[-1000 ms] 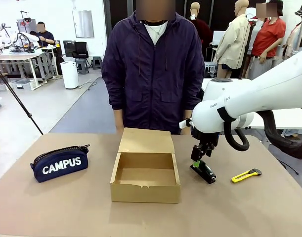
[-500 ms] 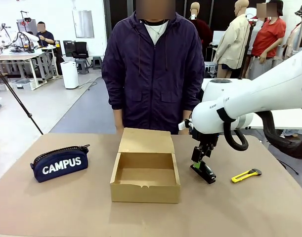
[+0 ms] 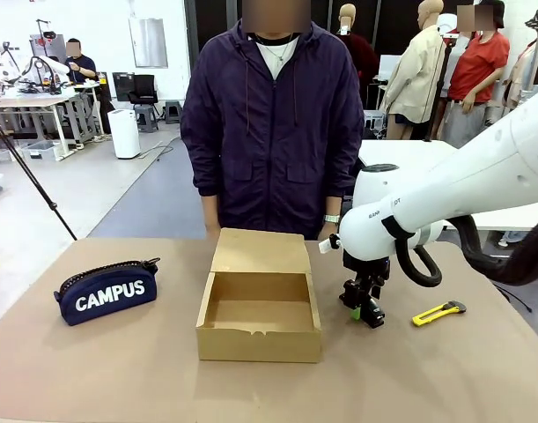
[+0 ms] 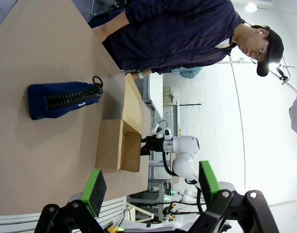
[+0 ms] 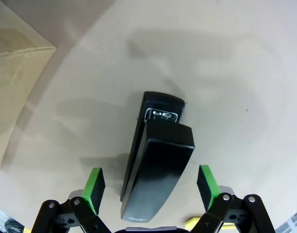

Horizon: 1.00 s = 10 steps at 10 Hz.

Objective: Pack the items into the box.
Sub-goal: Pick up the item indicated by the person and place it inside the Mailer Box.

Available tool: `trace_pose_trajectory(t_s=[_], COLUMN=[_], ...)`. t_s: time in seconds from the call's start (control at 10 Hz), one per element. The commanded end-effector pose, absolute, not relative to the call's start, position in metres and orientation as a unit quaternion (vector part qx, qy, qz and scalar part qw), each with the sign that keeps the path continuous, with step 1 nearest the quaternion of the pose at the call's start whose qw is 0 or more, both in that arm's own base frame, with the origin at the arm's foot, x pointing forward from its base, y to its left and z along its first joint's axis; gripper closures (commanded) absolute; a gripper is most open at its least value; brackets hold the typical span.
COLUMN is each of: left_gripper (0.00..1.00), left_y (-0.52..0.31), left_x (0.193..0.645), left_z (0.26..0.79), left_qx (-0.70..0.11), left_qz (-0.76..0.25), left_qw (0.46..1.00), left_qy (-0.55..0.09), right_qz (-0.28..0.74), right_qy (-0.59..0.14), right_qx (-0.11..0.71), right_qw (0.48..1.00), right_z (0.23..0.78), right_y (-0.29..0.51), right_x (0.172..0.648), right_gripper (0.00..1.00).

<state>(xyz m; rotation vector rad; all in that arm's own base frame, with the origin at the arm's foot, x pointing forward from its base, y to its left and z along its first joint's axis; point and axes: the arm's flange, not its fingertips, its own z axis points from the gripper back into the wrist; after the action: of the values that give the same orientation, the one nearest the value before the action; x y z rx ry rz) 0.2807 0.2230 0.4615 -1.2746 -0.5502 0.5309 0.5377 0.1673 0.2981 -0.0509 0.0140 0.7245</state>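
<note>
Left fingers (image 4: 94, 187): spread, empty, well above the desk (image 3: 119, 370).
Pouch (image 3: 106, 293): far left, untouched.
Box (image 3: 258, 339): centre, lid back, nothing packed.
Stapler (image 5: 158, 160): flat, just right of the box.
Right fingers (image 5: 205, 180): spread astride the stapler; I would centre, lower, then pinch its sides squarely.
Knife (image 3: 438, 313): right, apart.

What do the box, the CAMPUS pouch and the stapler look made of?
The box: matte brown cardboard, with folded flap edges. The pouch: navy fabric, probably; soft-sided, with a zip and white lettering. The stapler: smooth black shell with a slight sheen, likely plastic; a bright metal part shows at one end.
</note>
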Motion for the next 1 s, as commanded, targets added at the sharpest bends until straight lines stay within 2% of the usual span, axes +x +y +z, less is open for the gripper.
trace_pose_trajectory(t_s=[0.0, 0.1, 0.9], left_gripper=[0.00, 0.00, 0.00], left_y=[0.2236, 0.2236, 0.2236], left_x=[0.2794, 0.2794, 0.2794], left_z=[0.4627, 0.4627, 0.4627], left_qx=[-0.584, -0.584, -0.584], left_qz=[0.239, 0.239, 0.239], left_qw=[0.734, 0.734, 0.734], left_qy=[-0.250, -0.250, -0.250], right_qz=[0.342, 0.341, 0.325], right_qy=[0.015, 0.016, 0.036], right_qx=[-0.029, -0.026, -0.019], right_qw=[0.939, 0.940, 0.945], right_z=[0.3064, 0.3066, 0.3161], right_y=[0.1707, 0.1710, 0.1700], right_x=[0.5464, 0.5465, 0.5443], right_gripper=[0.56, 1.00, 1.00])
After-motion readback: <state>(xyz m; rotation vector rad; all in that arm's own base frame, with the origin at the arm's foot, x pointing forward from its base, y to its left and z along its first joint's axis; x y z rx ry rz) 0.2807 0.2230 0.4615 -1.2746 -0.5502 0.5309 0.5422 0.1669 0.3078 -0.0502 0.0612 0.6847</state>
